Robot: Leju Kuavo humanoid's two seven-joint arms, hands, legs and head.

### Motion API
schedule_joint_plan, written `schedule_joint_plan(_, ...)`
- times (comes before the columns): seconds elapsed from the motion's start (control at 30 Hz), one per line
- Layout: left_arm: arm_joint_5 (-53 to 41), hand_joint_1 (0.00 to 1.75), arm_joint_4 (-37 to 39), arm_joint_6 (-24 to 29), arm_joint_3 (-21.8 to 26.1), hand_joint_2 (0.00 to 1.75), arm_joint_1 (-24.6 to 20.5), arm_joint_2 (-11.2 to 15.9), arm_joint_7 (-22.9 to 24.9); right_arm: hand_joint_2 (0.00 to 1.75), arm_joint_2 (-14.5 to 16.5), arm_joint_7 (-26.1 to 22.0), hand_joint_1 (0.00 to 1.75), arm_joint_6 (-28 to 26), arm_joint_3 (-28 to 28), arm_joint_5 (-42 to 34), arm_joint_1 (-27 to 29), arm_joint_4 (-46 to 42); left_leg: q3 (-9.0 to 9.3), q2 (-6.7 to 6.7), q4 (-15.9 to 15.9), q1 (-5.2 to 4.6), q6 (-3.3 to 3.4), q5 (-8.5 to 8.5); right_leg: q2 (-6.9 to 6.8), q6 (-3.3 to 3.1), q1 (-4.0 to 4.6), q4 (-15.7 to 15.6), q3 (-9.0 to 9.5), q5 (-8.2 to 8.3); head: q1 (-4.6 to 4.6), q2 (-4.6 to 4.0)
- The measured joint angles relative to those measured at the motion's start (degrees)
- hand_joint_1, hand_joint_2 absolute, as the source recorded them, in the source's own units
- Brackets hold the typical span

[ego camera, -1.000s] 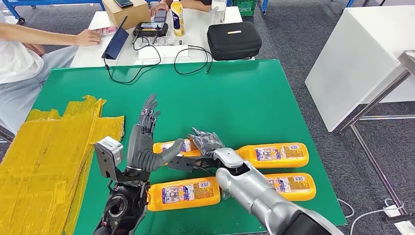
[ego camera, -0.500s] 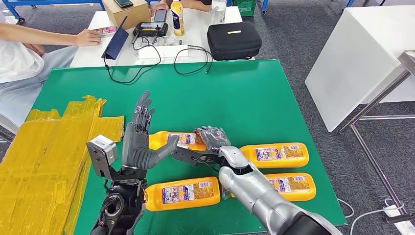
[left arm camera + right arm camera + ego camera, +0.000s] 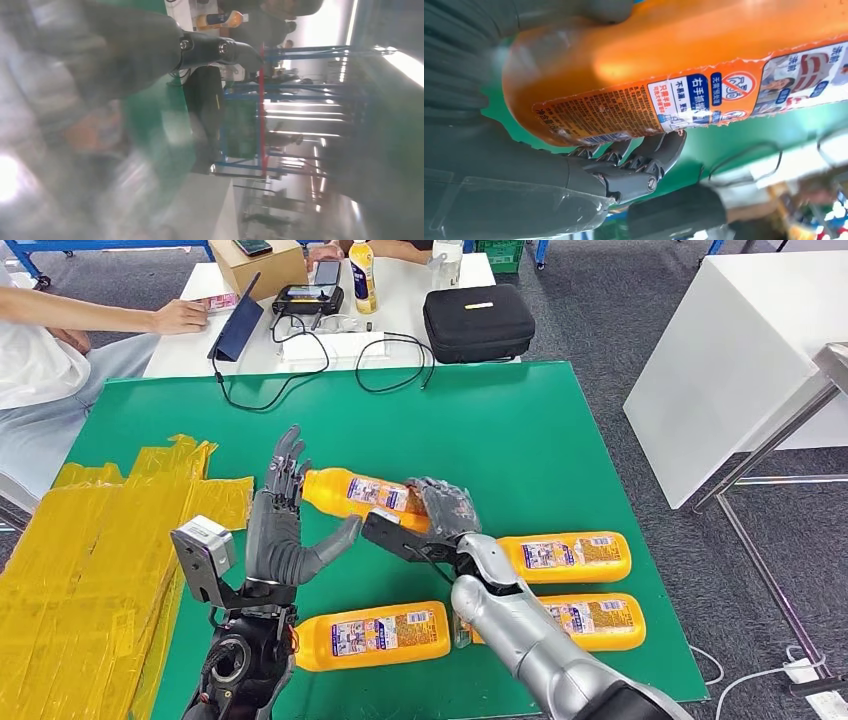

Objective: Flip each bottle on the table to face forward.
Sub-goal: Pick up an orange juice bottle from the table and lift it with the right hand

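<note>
We see four orange bottles with printed labels. One bottle point(image 3: 360, 493) is lifted off the green table point(image 3: 520, 450), tilted, its narrow end pointing toward 10 o'clock, its base end gripped by the right hand point(image 3: 440, 510). The other three lie flat on their sides, label up: one point(image 3: 565, 556) at 3 o'clock of the hand, one point(image 3: 595, 620) just nearer than it, one point(image 3: 372, 634) at 6 o'clock.

A green table point(image 3: 540, 430) stands on grey carpet point(image 3: 640, 320). Beyond its far edge is a white desk point(image 3: 400, 300) carrying a black case point(image 3: 478, 322) and a cardboard box point(image 3: 258, 264). To the table's right stands a white cabinet point(image 3: 730, 350). Yellow sheets point(image 3: 90, 560) cover its left side.
</note>
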Motion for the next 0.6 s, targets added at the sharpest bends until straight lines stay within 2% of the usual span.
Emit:
schedule_joint_plan(0.23,0.7,0.0,-0.03,1.09,0.04,1.75,0.64,0.02,-0.34,1.75,-0.07,-7.83,1.75,-7.29,-8.32,-8.47,4.09,-8.32,-0.01,-0.01,0.0,0.0,0.0,0.0,-0.01,0.0,0.0,0.0,0.0,0.0,-0.01,0.01)
schedule_joint_plan(0.37,1.12,0.0,-0.03,1.91,0.09,1.75,0.69,0.13,-0.29,1.75,-0.06,-14.09,1.75,-8.74,-12.98,-17.28,8.32,-16.97,-0.02,-0.01,0.0,0.0,0.01,-0.01,-0.01,0.0,0.0,-0.01,-0.01,-0.01,0.0,0.01)
schedule_joint_plan(0.43,1.13,0.0,-0.03,2.31,0.16,1.75,0.63,0.27,-0.15,1.75,-0.04,-16.59,1.74,-7.3,-14.81,-22.66,10.65,-21.54,-0.02,-0.02,0.0,0.0,0.0,-0.02,-0.01,0.0,0.0,-0.01,-0.02,-0.01,0.0,0.01)
schedule_joint_plan(0.5,1.08,0.0,-0.05,2.74,0.34,1.75,0.47,0.48,0.07,1.75,-0.03,-18.36,1.73,-3.36,-16.25,-29.14,13.05,-26.11,-0.02,-0.02,0.0,0.0,-0.02,-0.04,-0.01,0.0,0.0,-0.01,-0.02,-0.01,0.01,0.01)
schedule_joint_plan(0.6,1.04,0.0,-0.25,2.92,0.62,1.75,-0.13,0.94,0.22,1.75,-0.31,-20.64,1.73,8.38,-17.18,-39.56,16.7,-32.28,-0.02,-0.01,-0.01,0.0,-0.03,-0.05,0.0,0.0,0.0,-0.01,-0.04,-0.01,-0.01,0.01)
